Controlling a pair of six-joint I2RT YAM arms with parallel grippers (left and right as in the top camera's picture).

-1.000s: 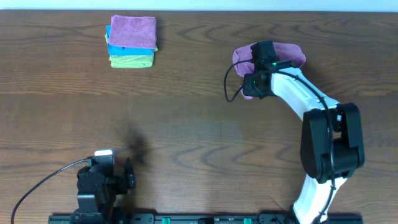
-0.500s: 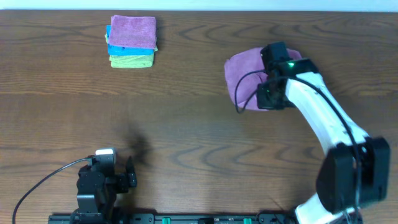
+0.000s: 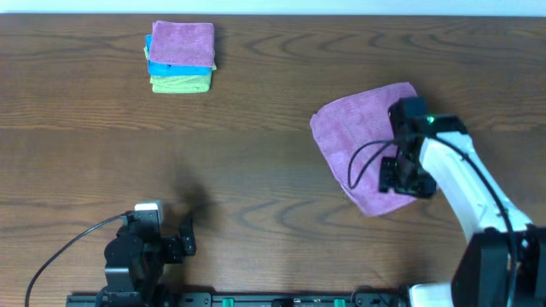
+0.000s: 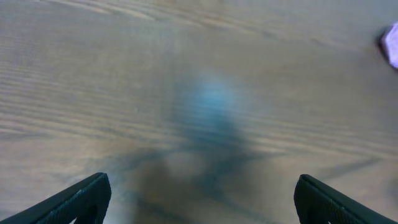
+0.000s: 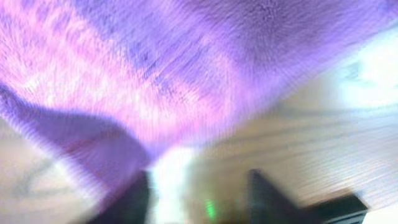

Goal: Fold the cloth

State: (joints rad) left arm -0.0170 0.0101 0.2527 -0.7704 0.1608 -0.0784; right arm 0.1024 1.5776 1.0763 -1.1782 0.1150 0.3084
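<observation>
Early days by the look of it: the lavender cloth (image 3: 354, 136) is laid out flat and skewed on the right side of the table (image 3: 256, 170). No fold is made yet, so all the folding is left. The right gripper (image 3: 399, 179) is held over its near-right edge with fingers parted and nothing visibly pinched. The left gripper (image 3: 183, 243) is parked wide apart and empty.

A dark brown wood-grain table (image 3: 256, 170) fills nearly the whole overhead view, grain running left to right. Beyond its far edge runs a thin pale strip (image 3: 273, 7), wall or floor unclear. The light is soft and even.
</observation>
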